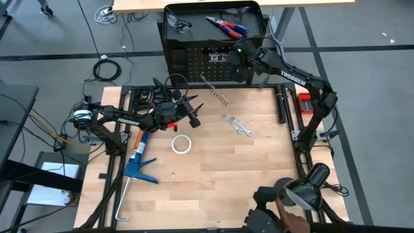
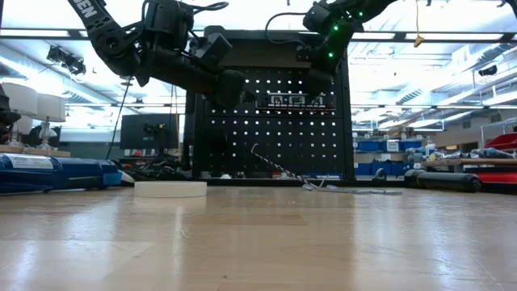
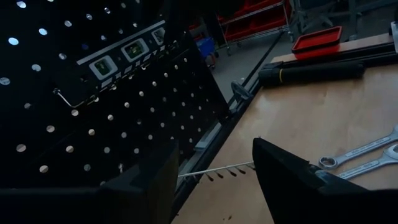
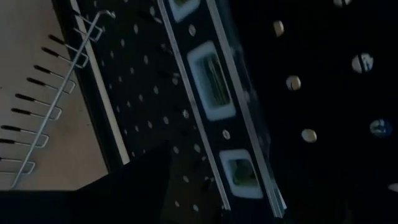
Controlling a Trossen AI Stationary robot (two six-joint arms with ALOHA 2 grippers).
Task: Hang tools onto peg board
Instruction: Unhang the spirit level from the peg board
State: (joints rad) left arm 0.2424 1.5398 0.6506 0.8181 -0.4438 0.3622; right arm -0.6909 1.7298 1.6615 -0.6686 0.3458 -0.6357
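The right gripper [image 1: 234, 59] is up against the face of the peg board [image 1: 194, 65] at the far edge of the table [image 1: 213, 181], fingers spread and holding nothing. Just in front of it the slim black-and-silver bar [image 4: 214, 99] hangs on the board; the right wrist view shows its small windows close up, while the low view shows it as a short strip [image 2: 296, 101] high on the panel. The left gripper [image 1: 193, 111] hovers over the table's left part, near the board, also open and empty. The high view alone shows the board's top tray, where pliers [image 1: 226, 26] and glasses [image 1: 178, 24] lie. Two wrenches [image 1: 237, 125] lie on the table, right of the left gripper, with a wire rack [image 1: 215, 89] leaning at the board's foot.
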